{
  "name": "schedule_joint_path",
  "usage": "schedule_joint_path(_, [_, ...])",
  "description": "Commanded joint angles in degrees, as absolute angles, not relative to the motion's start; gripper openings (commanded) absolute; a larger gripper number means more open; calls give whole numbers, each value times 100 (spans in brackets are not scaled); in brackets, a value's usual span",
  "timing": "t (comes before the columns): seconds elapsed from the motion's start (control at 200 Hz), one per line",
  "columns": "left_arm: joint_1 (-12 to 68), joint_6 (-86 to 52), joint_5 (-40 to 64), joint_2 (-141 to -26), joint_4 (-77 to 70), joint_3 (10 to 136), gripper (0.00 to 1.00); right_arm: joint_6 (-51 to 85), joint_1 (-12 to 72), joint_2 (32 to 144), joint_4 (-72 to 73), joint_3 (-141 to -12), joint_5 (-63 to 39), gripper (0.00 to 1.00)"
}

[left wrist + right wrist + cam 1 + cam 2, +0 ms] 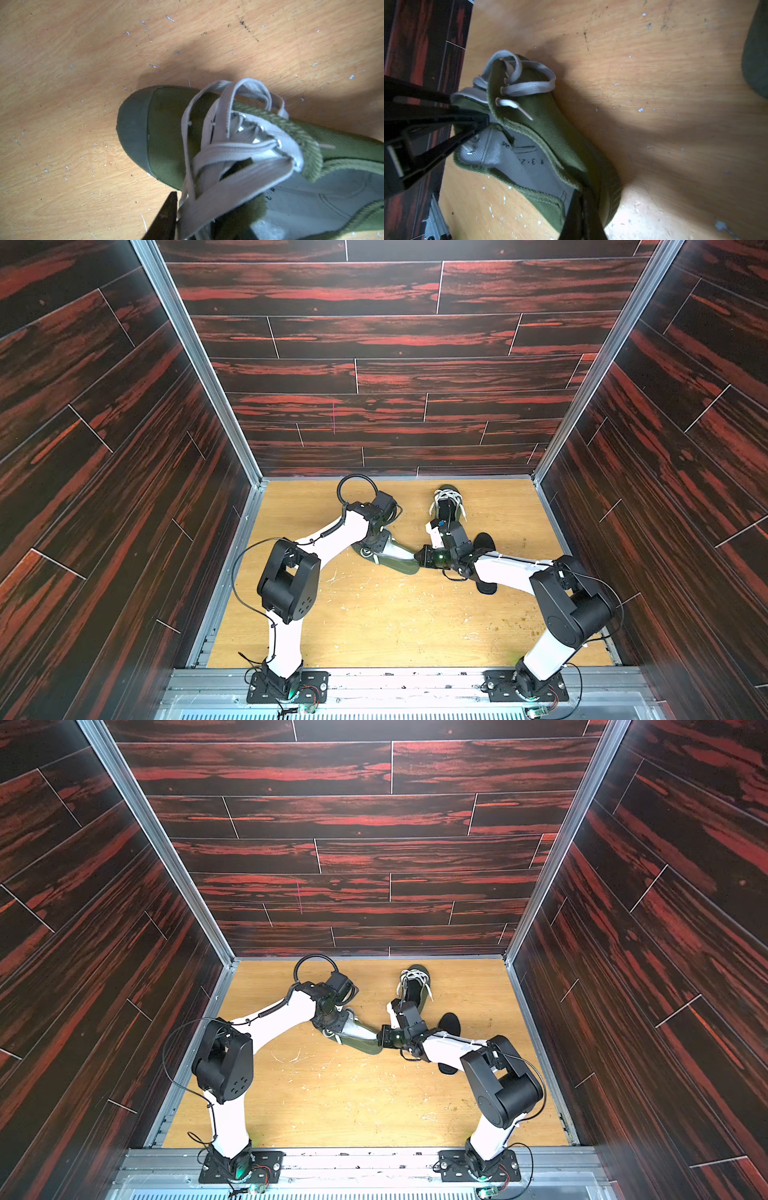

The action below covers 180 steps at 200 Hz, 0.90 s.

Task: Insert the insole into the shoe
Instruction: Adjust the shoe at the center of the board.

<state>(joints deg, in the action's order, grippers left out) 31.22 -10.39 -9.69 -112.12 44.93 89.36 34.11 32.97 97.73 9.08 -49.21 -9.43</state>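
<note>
A scratched wooden tabletop (pixel 395 614) (flecked white) sits between dark red-grained walls (pixel 374 335) and aluminium rails (pixel 199 360).

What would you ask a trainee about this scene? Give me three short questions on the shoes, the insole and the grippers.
1. True or false: the dark insole already lies inside the green shoe.
2. Which part of the green shoe does the right gripper pinch? A the toe cap, B the heel rim, C the laces.
3. How many shoes are on the table?

Key: 1 false, it lies on the table outside the shoe. 2 B. 3 two; the second shoe sits near the back wall.
</note>
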Motion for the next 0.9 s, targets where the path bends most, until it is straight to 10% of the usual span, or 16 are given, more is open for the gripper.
schedule_joint_path(0.0, [3094, -1074, -915, -10846, 4675, 8935, 40, 3467, 3286, 9728, 617, -4762, -907, 6])
schedule_joint_path(0.897, [3129, -1089, -337, -10256, 4848, 9280, 77, 2888, 2337, 7989, -2219, -5108, 233, 46])
